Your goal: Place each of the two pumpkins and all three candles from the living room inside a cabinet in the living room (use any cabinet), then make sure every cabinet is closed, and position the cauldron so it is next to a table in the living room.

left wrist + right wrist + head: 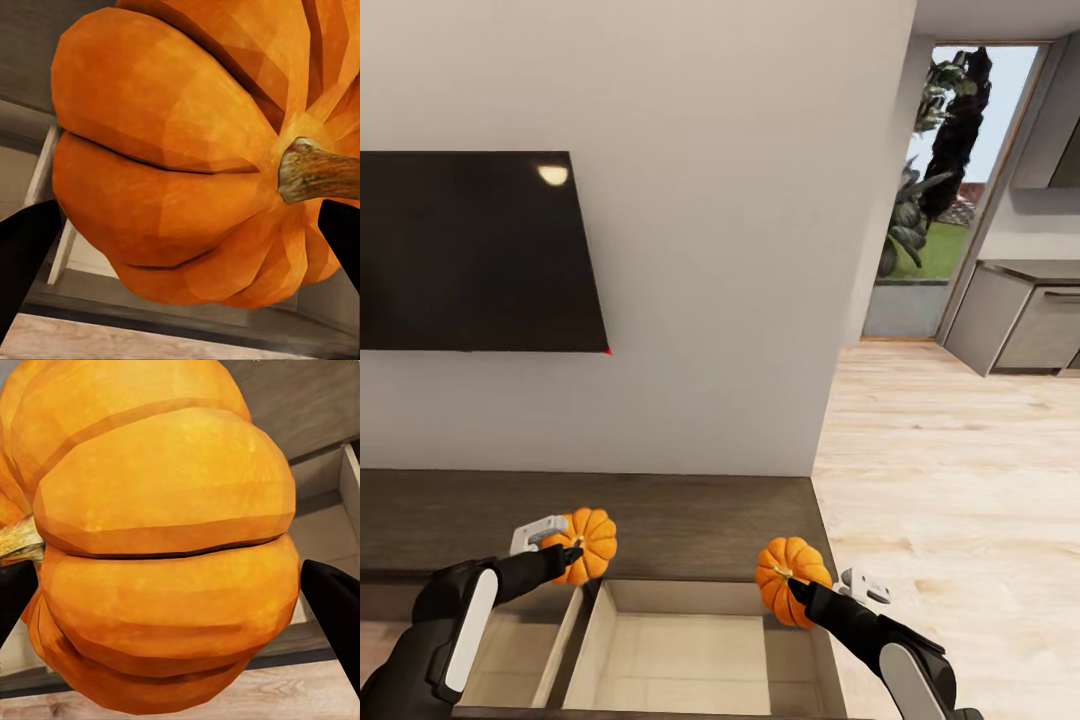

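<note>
I have the left gripper (565, 552) pinching one ribbed orange pumpkin (589, 545) and the right gripper (797, 590) pinching the other ribbed orange pumpkin (790, 578), both held over the pale-lined open drawers (690, 650) of the low dark brown wooden cabinet (690, 520). Beyond, a black wall-mounted television (470, 250) hangs on the white wall.

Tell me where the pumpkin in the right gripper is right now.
In the head view, the right gripper holds its pumpkin over the right rear corner of the open cabinet drawer.
</note>
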You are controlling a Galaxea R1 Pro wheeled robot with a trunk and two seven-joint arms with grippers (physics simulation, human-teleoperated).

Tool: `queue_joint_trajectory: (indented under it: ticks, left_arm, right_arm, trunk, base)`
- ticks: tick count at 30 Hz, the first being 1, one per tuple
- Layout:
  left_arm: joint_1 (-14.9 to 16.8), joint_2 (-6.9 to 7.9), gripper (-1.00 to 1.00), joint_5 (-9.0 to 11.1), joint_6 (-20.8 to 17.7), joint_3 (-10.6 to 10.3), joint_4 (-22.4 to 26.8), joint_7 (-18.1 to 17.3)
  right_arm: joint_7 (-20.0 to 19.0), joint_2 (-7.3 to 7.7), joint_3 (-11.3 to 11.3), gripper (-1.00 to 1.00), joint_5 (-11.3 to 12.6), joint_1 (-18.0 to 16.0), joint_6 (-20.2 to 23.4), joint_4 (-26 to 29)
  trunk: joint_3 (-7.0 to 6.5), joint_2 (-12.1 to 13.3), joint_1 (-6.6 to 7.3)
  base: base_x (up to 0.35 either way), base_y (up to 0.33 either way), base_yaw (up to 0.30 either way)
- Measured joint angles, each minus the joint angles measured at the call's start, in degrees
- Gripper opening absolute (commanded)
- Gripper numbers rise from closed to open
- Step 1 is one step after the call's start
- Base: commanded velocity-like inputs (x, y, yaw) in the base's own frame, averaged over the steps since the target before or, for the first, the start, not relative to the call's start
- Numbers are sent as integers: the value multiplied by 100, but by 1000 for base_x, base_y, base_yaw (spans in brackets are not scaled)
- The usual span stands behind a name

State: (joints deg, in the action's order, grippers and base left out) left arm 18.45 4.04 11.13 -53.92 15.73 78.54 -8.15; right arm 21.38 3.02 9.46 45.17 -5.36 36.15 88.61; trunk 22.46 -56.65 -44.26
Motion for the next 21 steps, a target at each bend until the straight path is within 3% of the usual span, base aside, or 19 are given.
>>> queue_joint_trajectory:
  ticks: [4,11,16,18,19,21]
  left_arm:
    - [1,0,-100,1,-106,3,61,4]
    - [-1,-11,-100,-18,-235,-3,81,33]
    - [0,-250,-100,-21,-321,-18,82,441]
    - [-1,-325,-100,-75,-333,-122,81,731]
    - [0,-348,-100,-38,-332,-261,81,829]
    - [-1,-375,-100,30,-320,-579,61,1006]
  right_arm:
    - [-1,-1,-7,-100,43,0,6,14]
    - [6,-9,6,-100,58,0,33,17]
    - [43,-35,36,-100,65,-15,173,15]
    - [71,-181,44,-100,38,-79,438,14]
    - [100,-288,51,-100,105,-96,515,14]
    - [306,-497,57,-100,-12,-116,693,7]
  trunk:
    - [0,0,0]
    - [125,-279,-153]
    - [215,-479,-263]
    - [252,-559,-307]
    - [269,-600,-329]
    - [305,-680,-373]
  base:
    - [0,0,0]
    - [0,0,0]
    - [0,0,0]
    - [0,0,0]
    - [0,0,0]
    - [0,0,0]
